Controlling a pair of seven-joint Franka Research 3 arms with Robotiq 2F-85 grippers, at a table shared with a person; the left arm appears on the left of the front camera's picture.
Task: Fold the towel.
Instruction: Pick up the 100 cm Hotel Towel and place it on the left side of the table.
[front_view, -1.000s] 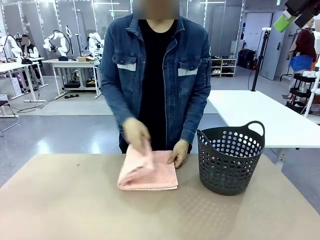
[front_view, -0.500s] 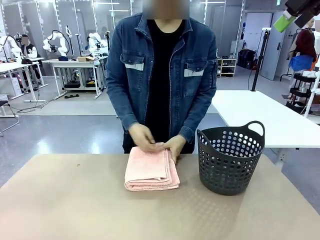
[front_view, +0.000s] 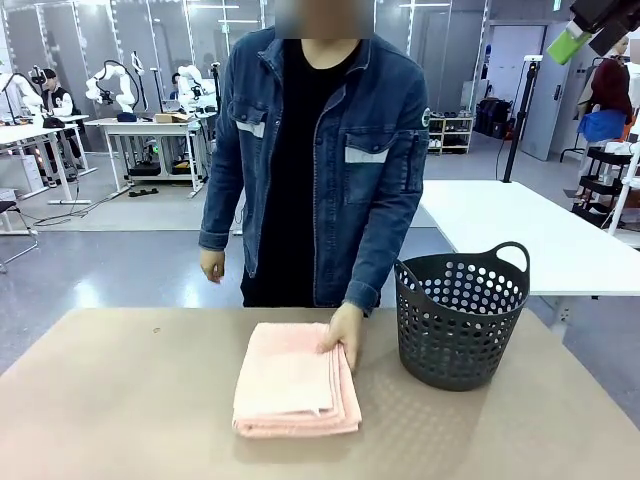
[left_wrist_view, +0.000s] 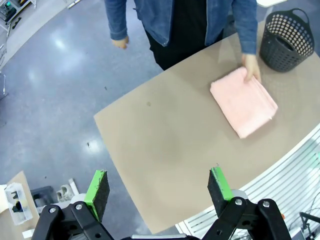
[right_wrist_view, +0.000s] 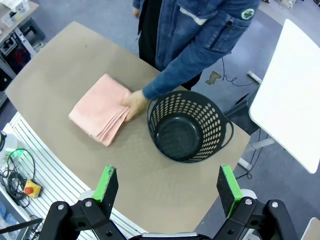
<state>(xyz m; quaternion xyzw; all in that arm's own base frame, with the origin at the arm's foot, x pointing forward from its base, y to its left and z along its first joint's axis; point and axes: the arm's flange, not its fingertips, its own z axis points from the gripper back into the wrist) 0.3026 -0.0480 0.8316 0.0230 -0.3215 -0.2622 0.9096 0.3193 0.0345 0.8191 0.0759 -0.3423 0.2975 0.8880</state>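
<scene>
The towel (front_view: 297, 380) lay folded into a thick rectangle near the middle of the table (front_view: 120, 400), to the left of the dark basket (front_view: 460, 330) and apart from it. The person's hand (front_view: 342, 332) rested on the towel's far corner, on the basket side; the other hand (front_view: 212, 265) hung off the table. My left jaws stood spread wide, high above the table. My right jaws were spread too, high up and short of the basket.
</scene>
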